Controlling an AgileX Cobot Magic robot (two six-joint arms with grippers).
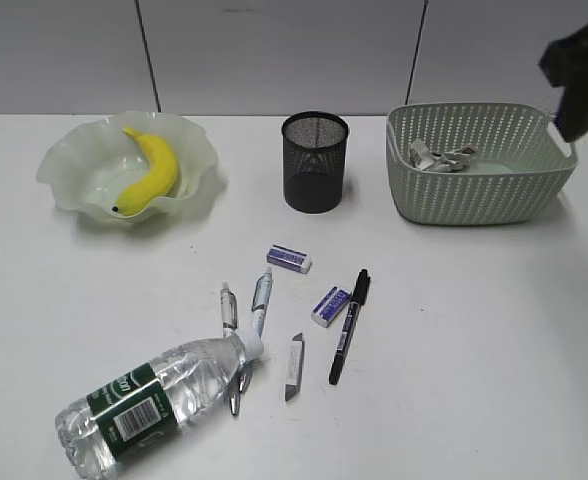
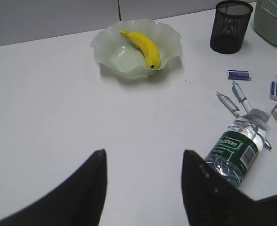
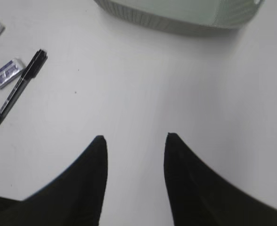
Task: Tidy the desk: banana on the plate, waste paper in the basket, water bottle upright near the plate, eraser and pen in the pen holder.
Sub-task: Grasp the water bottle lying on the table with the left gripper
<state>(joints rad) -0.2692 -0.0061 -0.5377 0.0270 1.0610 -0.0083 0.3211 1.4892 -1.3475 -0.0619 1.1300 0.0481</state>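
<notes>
- The left gripper (image 2: 143, 160) hangs released over bare white desk (image 2: 44, 103) toward the near left corner, its two dark fingers (image 2: 93, 179) spread apart with nothing between them.
- Just beside its right finger, the water bottle (image 2: 235, 150) lies on its side near the front edge, cap pointing toward the middle of the table, green label up.
- The right gripper (image 3: 134, 146) likewise hangs released over the right half of the table, fingers parted above empty surface; in the exterior view only a dark part of that arm (image 1: 579, 70) shows at the far right corner.
- Ahead of the right gripper lie a black marker pen (image 1: 350, 326) and a white-and-blue eraser (image 1: 329, 306), touching or nearly so, near the centre of the desk.
- A second eraser (image 1: 289, 258) lies further back; two clear click pens (image 1: 262, 300) and a grey capped object (image 1: 293, 367) rest by the bottle's cap.
- The black mesh pen holder (image 1: 315, 161) stands upright at the middle of the far edge.
- The basket (image 1: 479, 195) sits toward the far right corner with the waste paper (image 1: 439, 157) inside.
- The banana (image 1: 150, 172) lies in the wavy green plate (image 1: 69, 165) toward the far left corner.
</notes>
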